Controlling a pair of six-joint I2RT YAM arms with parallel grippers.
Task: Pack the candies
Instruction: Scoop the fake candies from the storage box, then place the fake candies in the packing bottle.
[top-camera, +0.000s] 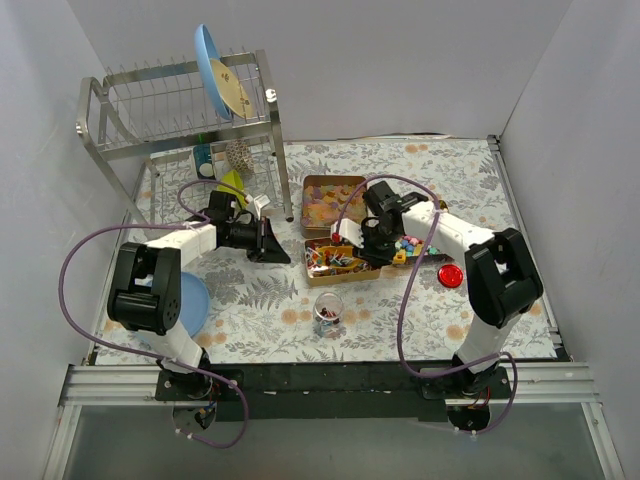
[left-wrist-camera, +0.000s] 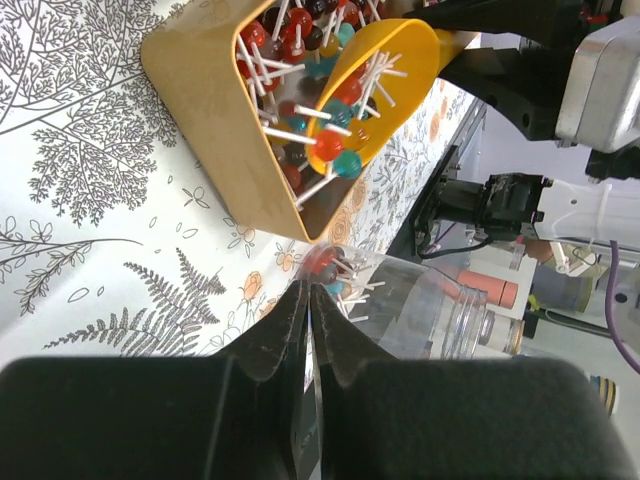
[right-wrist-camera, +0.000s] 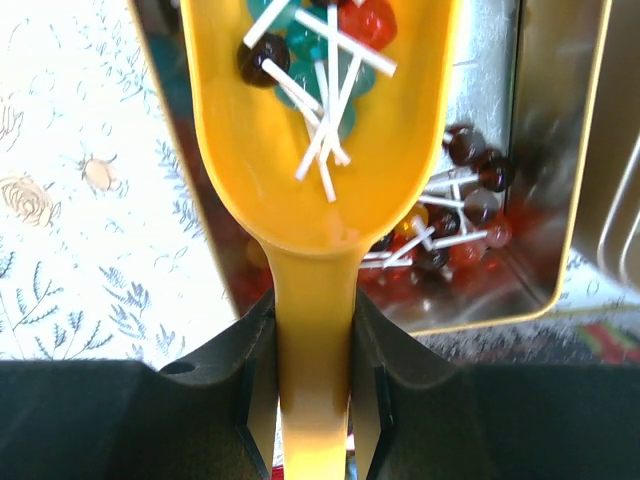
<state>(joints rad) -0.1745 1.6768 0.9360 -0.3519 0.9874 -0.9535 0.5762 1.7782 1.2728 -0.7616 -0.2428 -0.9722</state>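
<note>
The right claw is clamped on the handle of the orange-yellow plastic scoop. It holds the scoop roughly level, likely so that the load of small round lollipops on white sticks does not spill. Just ahead of and beneath that claw sits the open gold metal tin, with more lollipops lying in it. The left claw has its fingers pressed together on nothing. Just past its tips is the clear plastic jar with a few lollipops inside, probably the container the scoop must fill.

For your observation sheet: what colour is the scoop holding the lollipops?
The scoop is orange-yellow, clearest in the right wrist view.
</note>
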